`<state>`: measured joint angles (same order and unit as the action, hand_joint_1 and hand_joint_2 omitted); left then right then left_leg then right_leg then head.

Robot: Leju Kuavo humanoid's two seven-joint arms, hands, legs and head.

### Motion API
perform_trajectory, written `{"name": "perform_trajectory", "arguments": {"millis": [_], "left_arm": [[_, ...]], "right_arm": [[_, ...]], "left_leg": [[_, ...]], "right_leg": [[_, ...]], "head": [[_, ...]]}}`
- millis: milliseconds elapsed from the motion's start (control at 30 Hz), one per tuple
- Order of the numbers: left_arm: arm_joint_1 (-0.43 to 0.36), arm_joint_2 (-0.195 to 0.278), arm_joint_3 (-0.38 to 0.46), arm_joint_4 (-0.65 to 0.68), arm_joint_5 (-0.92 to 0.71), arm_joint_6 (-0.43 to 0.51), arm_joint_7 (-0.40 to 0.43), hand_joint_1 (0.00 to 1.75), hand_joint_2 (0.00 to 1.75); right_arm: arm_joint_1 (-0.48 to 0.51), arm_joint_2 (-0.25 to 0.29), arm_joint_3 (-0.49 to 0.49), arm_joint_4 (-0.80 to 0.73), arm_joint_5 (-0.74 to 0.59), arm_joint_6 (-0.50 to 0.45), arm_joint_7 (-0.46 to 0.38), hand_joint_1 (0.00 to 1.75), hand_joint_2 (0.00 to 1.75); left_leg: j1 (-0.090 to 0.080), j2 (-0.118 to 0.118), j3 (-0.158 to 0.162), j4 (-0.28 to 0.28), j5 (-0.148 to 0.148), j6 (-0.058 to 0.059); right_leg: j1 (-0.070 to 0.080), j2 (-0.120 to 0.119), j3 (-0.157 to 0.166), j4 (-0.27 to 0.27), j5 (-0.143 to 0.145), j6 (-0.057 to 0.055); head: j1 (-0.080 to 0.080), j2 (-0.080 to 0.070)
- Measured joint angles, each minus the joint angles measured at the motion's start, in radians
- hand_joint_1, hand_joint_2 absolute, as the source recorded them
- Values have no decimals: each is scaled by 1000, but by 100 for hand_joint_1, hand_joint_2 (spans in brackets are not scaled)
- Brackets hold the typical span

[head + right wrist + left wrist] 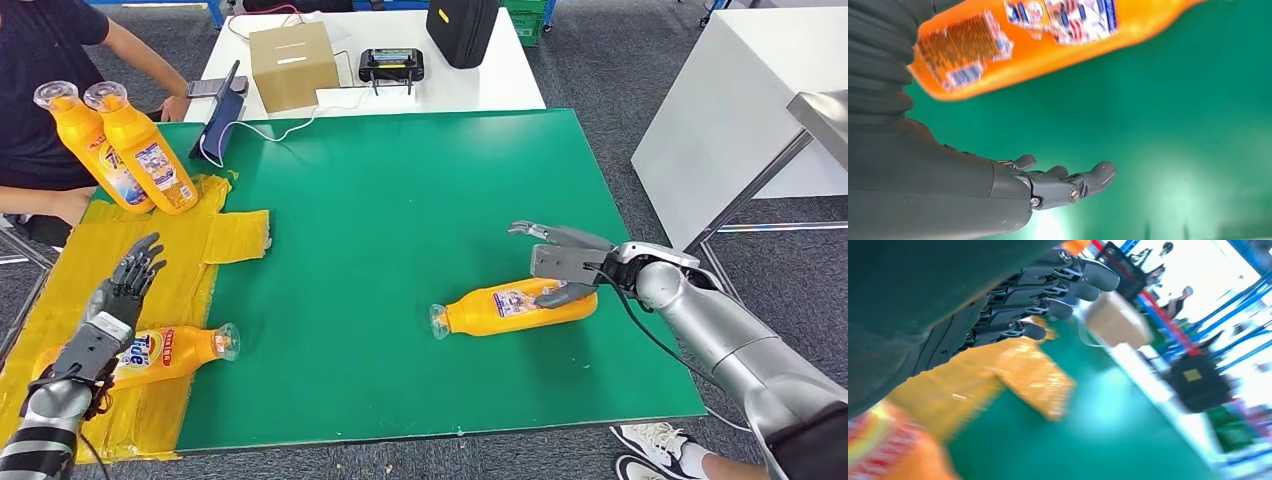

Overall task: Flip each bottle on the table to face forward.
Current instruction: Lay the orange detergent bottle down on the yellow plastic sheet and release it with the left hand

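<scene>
An orange bottle [505,308] lies on its side on the green mat [400,200], cap toward my left, a small printed label showing. My right hand [562,264] hovers over its base end with fingers stretched out and the thumb above the bottle. The right wrist view has the bottle [1048,45] beside my right hand [1058,185]. A second orange bottle [175,350] with a red-lettered label lies on the yellow sheet [190,250]. My left hand [125,290] is above its base end, fingers straight [1033,295]. Two more orange bottles [120,150] stand upright at the far left.
A person sits at the far left, one hand [70,205] near the two upright bottles. Behind the mat, a white table [500,85] holds a cardboard box [292,65], a controller [392,65], a black case [462,30] and a propped tablet [222,120]. Another white table [740,110] stands on the right.
</scene>
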<state>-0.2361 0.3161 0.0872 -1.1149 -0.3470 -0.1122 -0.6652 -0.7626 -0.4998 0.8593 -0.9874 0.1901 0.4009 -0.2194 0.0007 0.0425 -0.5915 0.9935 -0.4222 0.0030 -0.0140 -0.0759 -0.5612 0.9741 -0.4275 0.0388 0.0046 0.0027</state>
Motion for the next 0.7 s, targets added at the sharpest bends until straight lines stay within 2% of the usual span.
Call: {"name": "perform_trajectory", "arguments": {"millis": [133, 267, 667, 700], "left_arm": [[-13, -52, 44, -34, 110, -93, 5, 0, 0], [-24, -90, 65, -56, 162, -134, 18, 0, 0], [-32, -128, 83, -68, 193, -149, 28, 0, 0], [-32, -131, 84, -68, 199, -151, 30, 0, 0]], "right_arm": [[2, 8, 44, 53, 4, -29, -17, 0, 175], [4, 16, 78, 105, 20, -45, -24, 0, 175], [4, 23, 133, 187, 100, -89, -9, 0, 175], [4, 24, 137, 195, 122, -95, -5, 28, 175]], "left_leg": [[0, 0, 0, 0, 0, 0], [0, 0, -1, 0, 0, 0], [0, 0, -1, 0, 0, 0], [0, 0, -1, 0, 0, 0]], "right_leg": [[0, 0, -1, 0, 0, 0], [0, 0, -1, 0, 0, 0], [0, 0, -1, 0, 0, 0], [0, 0, -1, 0, 0, 0]], "head": [[0, 0], [0, 0], [0, 0], [0, 0]]}}
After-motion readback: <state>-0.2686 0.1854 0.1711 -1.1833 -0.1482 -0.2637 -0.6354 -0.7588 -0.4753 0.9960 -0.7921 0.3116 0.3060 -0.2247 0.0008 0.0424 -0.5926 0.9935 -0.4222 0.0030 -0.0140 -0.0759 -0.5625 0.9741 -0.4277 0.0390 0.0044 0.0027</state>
